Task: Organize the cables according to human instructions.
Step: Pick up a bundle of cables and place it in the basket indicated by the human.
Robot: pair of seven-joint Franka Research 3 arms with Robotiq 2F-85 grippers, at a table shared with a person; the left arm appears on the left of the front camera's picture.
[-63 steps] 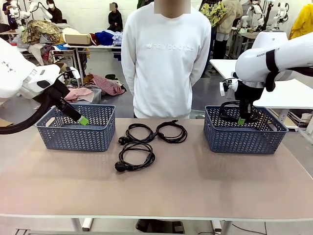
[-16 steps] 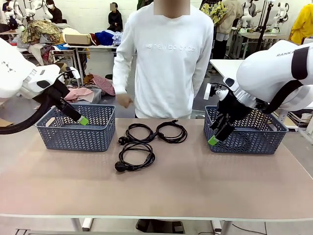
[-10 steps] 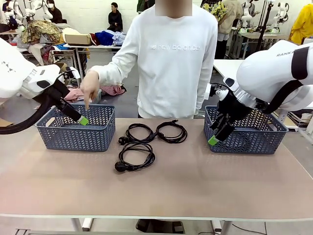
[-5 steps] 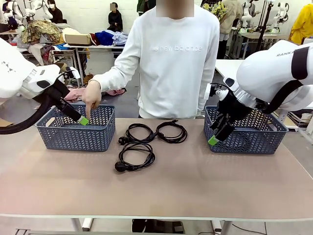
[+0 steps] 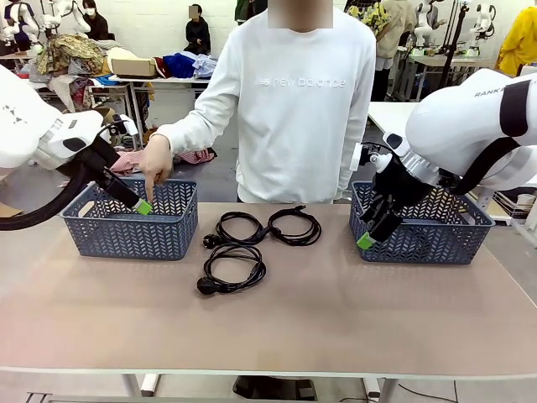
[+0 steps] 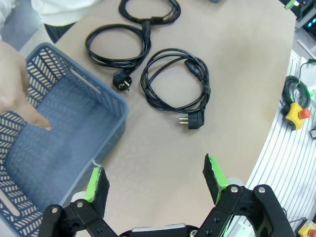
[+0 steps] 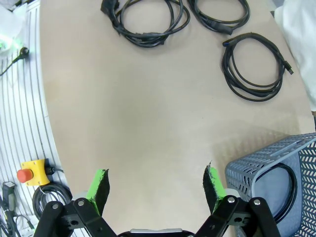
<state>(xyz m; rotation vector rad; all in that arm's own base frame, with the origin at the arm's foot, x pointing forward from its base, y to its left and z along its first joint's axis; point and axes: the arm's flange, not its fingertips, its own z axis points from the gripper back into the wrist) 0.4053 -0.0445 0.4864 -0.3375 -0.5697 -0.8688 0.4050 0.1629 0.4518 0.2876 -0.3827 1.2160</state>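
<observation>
Three black coiled cables lie mid-table: one [image 5: 237, 227] at the back left, one [image 5: 294, 225] at the back right, and one [image 5: 232, 273] nearer me with a chunky plug. Another cable [image 7: 291, 190] lies inside the right blue basket [image 5: 428, 239]. The person's hand [image 5: 153, 168] points a finger down into the left blue basket [image 5: 126, 231]. My left gripper [image 5: 143, 206] hovers open over that basket, empty. My right gripper [image 5: 367, 239] hangs open and empty just left of the right basket. The left wrist view shows the finger [image 6: 24, 106] inside the basket [image 6: 94, 106].
The person stands at the far edge, between the two baskets. The wide front half of the table is bare. A yellow box with a red button [image 6: 296, 111] sits below the table edge. Other tables and people are far behind.
The person's hand has come up and now points a finger down into the left basket. The right gripper earlier left the right basket and has since held still, as has the left arm.
</observation>
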